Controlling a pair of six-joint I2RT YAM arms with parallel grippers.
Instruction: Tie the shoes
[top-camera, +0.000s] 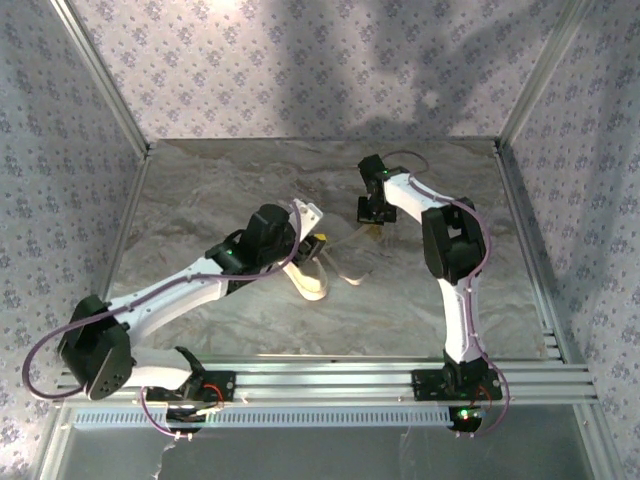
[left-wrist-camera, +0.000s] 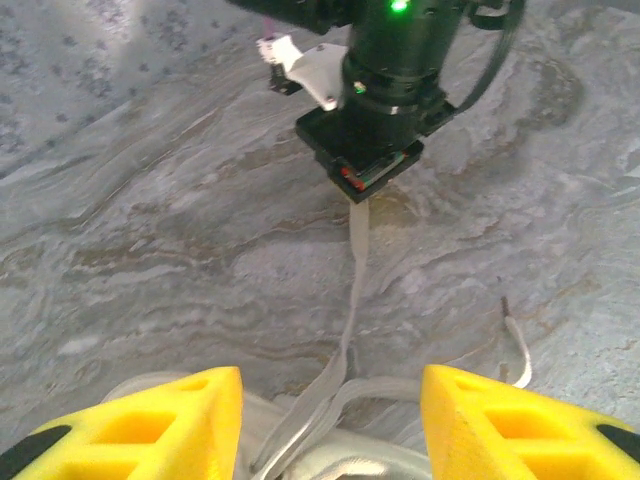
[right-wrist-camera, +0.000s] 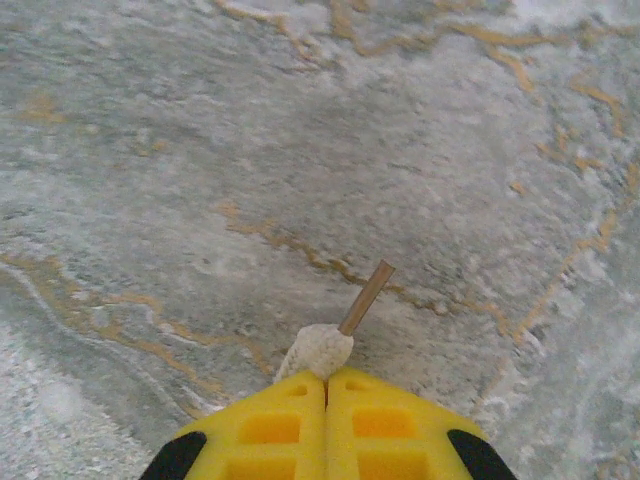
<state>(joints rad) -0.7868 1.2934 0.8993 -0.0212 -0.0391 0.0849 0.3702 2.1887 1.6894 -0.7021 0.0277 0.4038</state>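
Right pincer on lace, mid-table

Nothing legible here — no text, label, brand, number or sign.

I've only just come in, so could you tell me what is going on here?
Two robot arms are working on a small white sneaker. The right gripper is shut on the tip of one lace, which runs fairly straight from the sneaker to it. The left gripper hovers open just above the sneaker. The other lace end lies loose on the table.
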